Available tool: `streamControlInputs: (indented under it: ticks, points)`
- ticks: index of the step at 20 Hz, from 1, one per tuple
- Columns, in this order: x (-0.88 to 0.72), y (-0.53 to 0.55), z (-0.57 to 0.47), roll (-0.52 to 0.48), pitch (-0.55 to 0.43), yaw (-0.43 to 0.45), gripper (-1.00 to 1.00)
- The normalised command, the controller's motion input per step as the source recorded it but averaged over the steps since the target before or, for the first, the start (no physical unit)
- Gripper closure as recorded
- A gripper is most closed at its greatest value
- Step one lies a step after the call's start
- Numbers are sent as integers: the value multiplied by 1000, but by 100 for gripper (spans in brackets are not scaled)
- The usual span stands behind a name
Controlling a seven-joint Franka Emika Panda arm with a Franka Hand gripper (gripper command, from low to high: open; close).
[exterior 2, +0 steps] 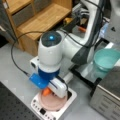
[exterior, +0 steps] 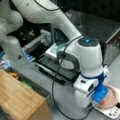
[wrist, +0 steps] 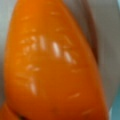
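A Panda arm bends low over a pink plate that sits on a white induction hob at the table's near edge, its gripper down at the plate's 11 o'clock rim. An orange carrot shows just under the wrist and fills the wrist view, so close that the fingers cannot be seen; they stand apart and do not clamp the carrot. In a front view the carrot peeks out at the plate's 8 o'clock side. The risk, judged from here: the glossy, tapered carrot could roll off the shallow plate, or a downward push could tip plate and hob. A teal bowl stands well apart at 2 o'clock, a wooden shelf at 11 o'clock
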Motion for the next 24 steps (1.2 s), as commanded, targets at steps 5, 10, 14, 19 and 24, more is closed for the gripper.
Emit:
streamControlInputs:
  ticks: [5,10,14,19,24]
  points:
    - [-205,113,-53,-311,-12,82,100]
    - [-168,118,-61,-296,-35,82,100]
    - [-153,86,-58,-293,-36,77,100]
    - [-131,64,-70,-294,-41,76,100]
    - [-146,69,-64,-287,-36,80,100]
